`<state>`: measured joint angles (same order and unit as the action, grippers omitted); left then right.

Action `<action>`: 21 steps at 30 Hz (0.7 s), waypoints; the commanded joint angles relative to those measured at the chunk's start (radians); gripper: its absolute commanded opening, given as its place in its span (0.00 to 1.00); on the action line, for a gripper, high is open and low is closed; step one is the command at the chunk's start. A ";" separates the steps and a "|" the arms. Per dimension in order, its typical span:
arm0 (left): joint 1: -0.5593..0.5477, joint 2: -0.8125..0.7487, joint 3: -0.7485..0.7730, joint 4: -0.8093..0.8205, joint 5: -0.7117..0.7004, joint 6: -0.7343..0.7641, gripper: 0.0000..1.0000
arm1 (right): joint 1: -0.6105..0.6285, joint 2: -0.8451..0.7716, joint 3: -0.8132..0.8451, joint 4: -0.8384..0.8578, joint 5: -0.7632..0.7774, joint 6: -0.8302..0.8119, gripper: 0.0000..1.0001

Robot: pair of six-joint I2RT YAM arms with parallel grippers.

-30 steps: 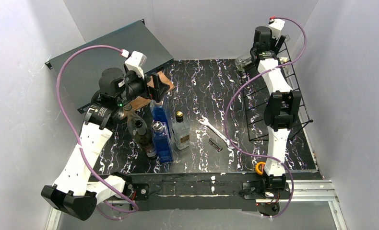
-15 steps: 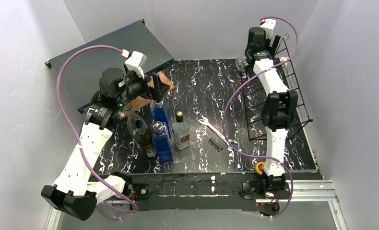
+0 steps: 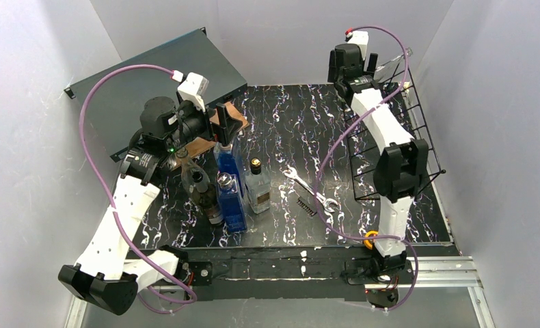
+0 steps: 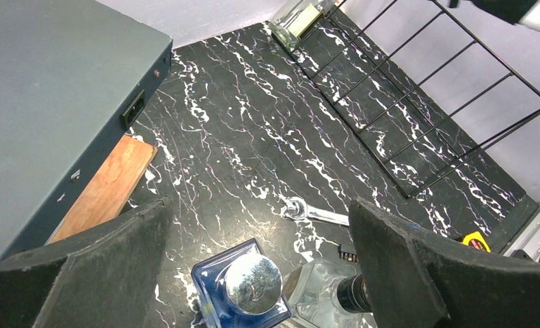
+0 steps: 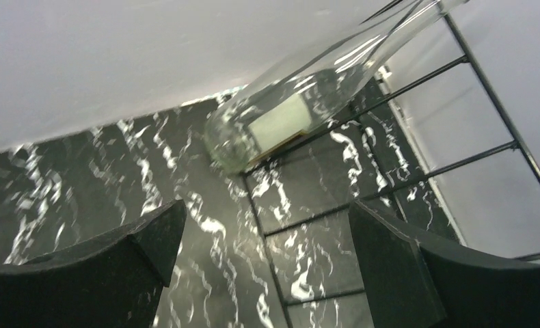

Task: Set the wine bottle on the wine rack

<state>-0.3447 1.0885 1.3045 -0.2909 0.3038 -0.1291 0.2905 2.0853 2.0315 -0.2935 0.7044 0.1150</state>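
Observation:
A clear wine bottle (image 5: 301, 109) with a pale label lies slanted on the far end of the black wire wine rack (image 5: 417, 181), its base toward the table. It also shows in the left wrist view (image 4: 298, 19) on the rack (image 4: 417, 102). In the top view only a pale strip of the bottle (image 3: 390, 65) shows beside my right gripper (image 3: 363, 68). The rack (image 3: 424, 137) stands along the right side. My right gripper (image 5: 267, 225) is open and empty, a little short of the bottle's base. My left gripper (image 4: 257, 225) is open and empty above a blue bottle (image 4: 243, 287).
Two blue bottles (image 3: 230, 198), a clear square bottle (image 3: 257, 184) and a dark brown bottle (image 3: 200, 188) stand left of centre. A wrench (image 3: 308, 186) and a small brush (image 3: 307, 205) lie mid-table. A wooden board (image 3: 209, 133) and a dark grey case (image 3: 151, 75) sit at the back left.
My right gripper has swung left, off the rack's far end, to the table's back edge. The clear bottle stays on the rack. The left arm has not moved.

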 commanded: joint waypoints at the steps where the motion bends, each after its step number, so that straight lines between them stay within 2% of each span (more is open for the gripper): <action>1: -0.005 -0.030 -0.002 0.029 0.018 -0.005 0.99 | 0.025 -0.174 -0.117 -0.051 -0.163 0.048 0.99; 12: -0.018 -0.057 -0.039 0.075 0.018 -0.015 0.99 | 0.085 -0.584 -0.602 0.009 -0.547 0.110 0.98; 21: -0.033 -0.051 -0.068 0.109 0.012 -0.021 0.99 | 0.197 -0.842 -0.777 0.047 -0.711 0.123 0.98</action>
<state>-0.3676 1.0512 1.2507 -0.2214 0.3080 -0.1474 0.4557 1.3460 1.2819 -0.3325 0.1169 0.2173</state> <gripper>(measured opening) 0.992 0.983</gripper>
